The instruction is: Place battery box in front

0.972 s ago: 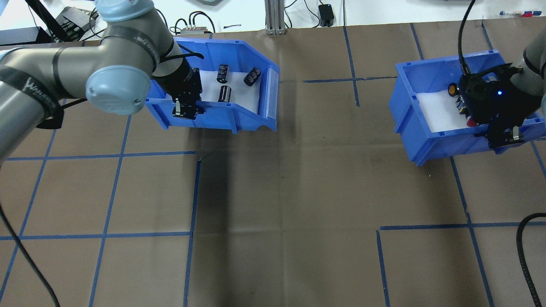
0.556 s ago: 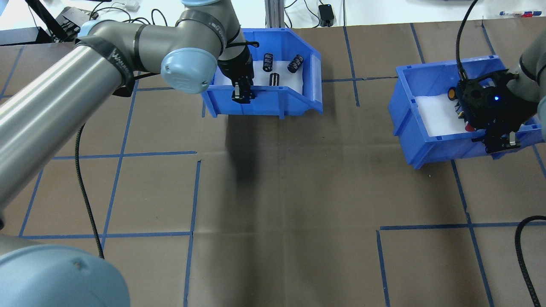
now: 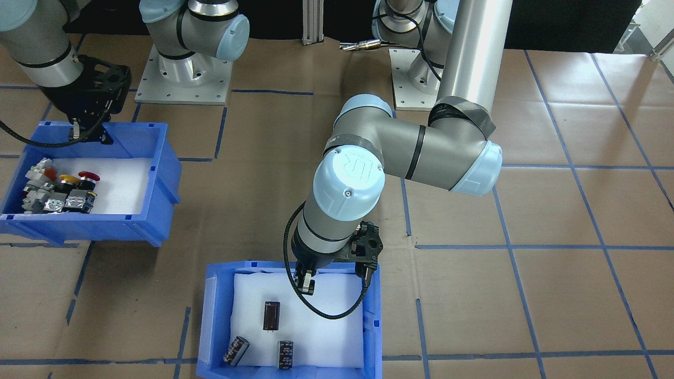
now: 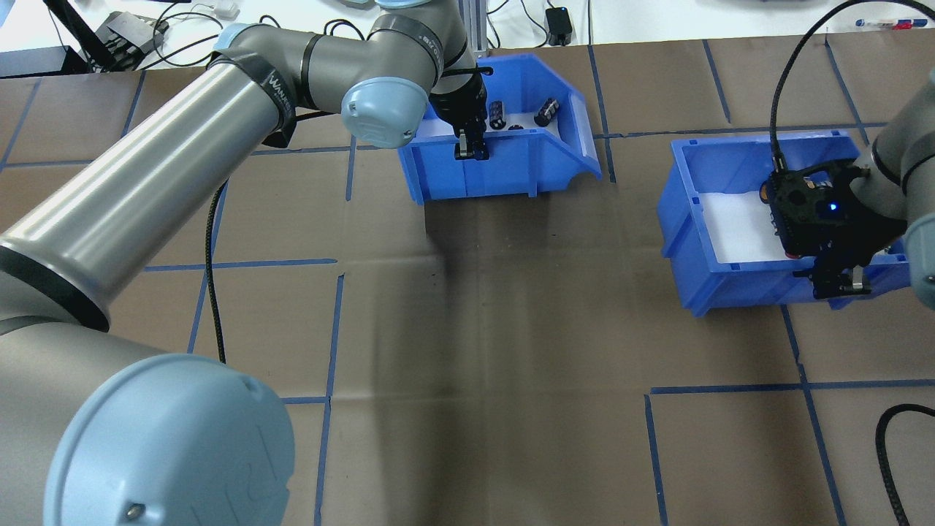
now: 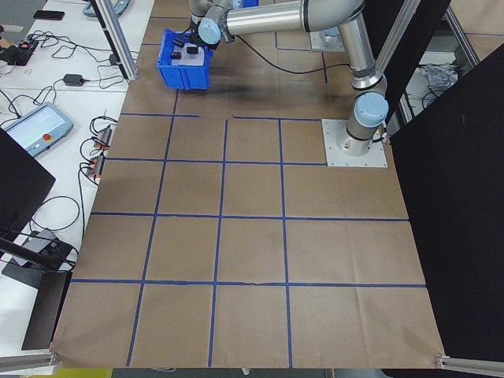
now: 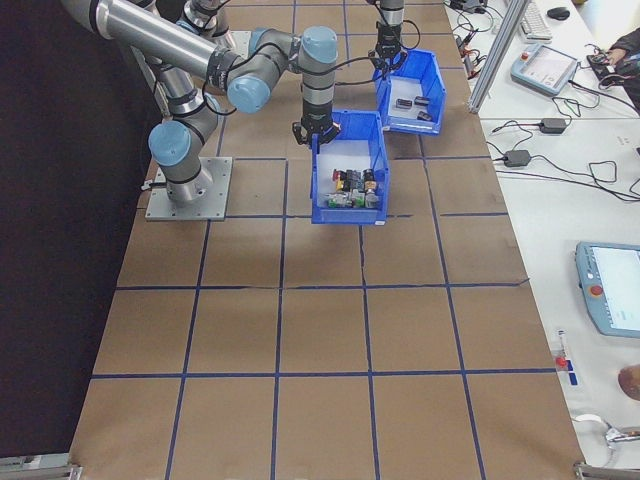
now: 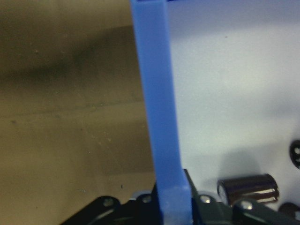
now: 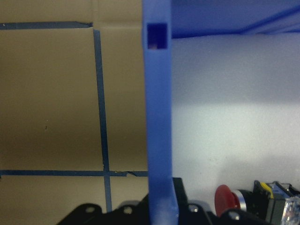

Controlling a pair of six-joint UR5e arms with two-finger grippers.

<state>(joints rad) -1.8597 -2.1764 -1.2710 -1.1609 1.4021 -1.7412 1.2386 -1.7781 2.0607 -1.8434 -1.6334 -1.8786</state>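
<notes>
The left gripper (image 4: 471, 150) is letting go of the near wall of the battery box (image 4: 511, 172), having carried it far from the robot base, beyond the switch bin (image 4: 719, 277) the right gripper (image 4: 840, 281) is pinching; the front-facing view alone is showing three cells (image 3: 271, 316).

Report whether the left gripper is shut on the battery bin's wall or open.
Opening. The left gripper has its jaws either side of the near wall of the blue plastic battery bin; the left wrist view shows that wall between them.
</notes>
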